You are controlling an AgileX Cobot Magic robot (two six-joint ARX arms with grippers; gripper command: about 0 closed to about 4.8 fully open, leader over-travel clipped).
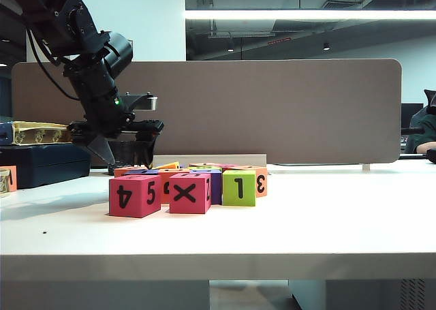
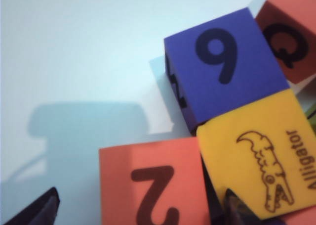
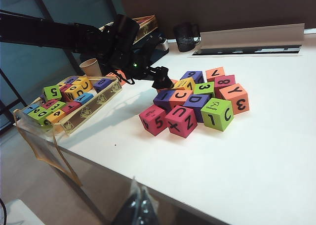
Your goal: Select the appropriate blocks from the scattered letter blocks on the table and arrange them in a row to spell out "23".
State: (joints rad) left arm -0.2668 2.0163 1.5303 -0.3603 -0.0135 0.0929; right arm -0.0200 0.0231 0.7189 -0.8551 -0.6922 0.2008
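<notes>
Blocks bunched mid-surface [image 1: 327, 221], left tool [image 1: 105, 148] hanging at their far-left corner.

In the exterior view the "4" block [image 1: 134, 195] sits at the front, the "X" block [image 1: 189, 193] a small gap away from it at 3 o'clock, the "1" block [image 1: 238, 187] further along at 3 o'clock; the divider panel [image 1: 272, 112] stands behind at 12 o'clock. The tray of blocks [image 3: 74, 104] lies at 9 o'clock of the cluster in the right wrist view. The right tool [image 3: 140, 207] hangs off the surface's near edge at 6 o'clock.
</notes>
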